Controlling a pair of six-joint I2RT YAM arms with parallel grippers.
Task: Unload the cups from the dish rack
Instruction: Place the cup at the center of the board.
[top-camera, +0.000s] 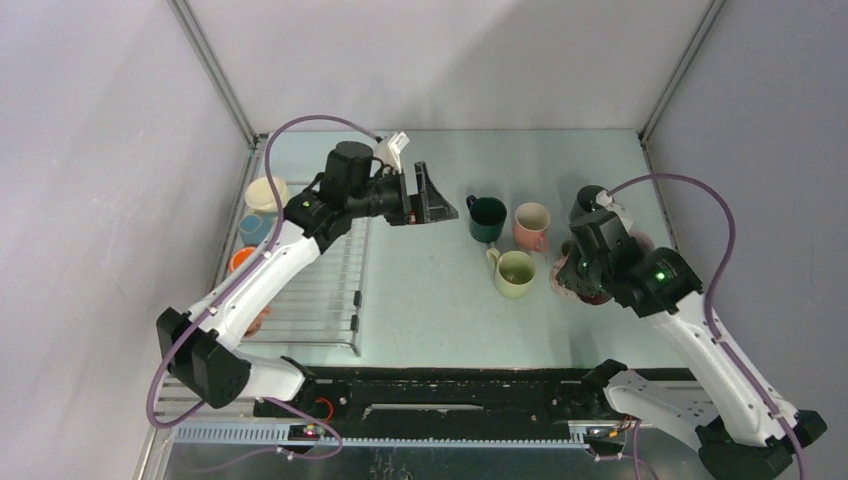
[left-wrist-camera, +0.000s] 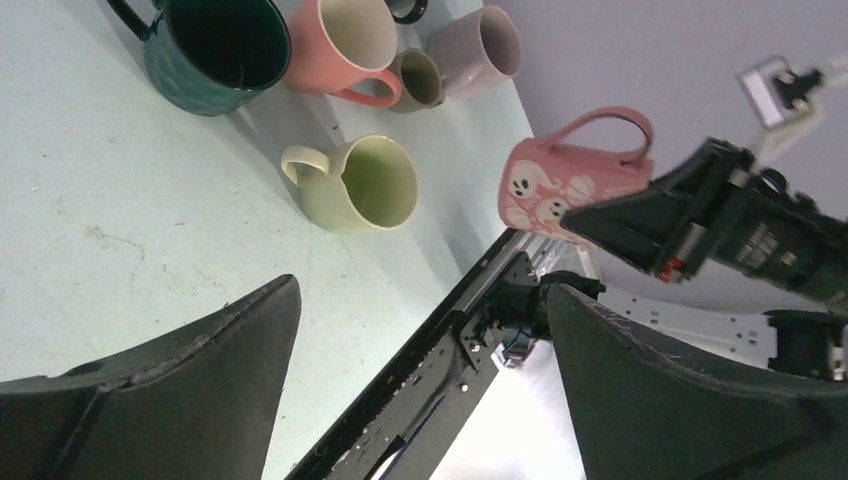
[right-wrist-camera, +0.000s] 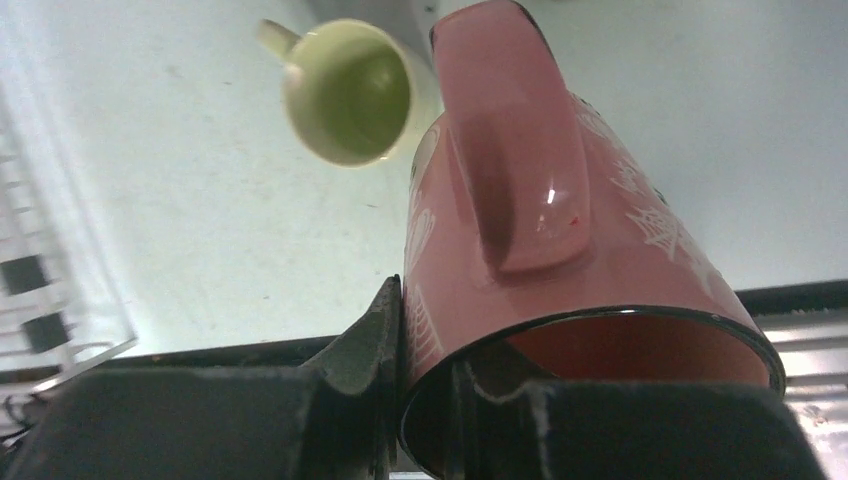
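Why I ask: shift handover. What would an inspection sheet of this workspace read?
Surface: table, pale green, lightly scuffed.
Job's things: rack at left holds cream cup, blue cup, orange cup. Teal cup, pink cup and green cup stand on the table. Ghost cup is held aloft.
Clutter: nothing seen.
Grippers: left fingers open, empty, above the table. Right fingers shut on the ghost cup's rim.
Cables: left cable and right cable, purple, loop above the arms.
Surroundings: grey walls, metal posts.

A pale green table (top-camera: 440, 320), faintly scuffed it seems, between grey walls (top-camera: 90, 130)
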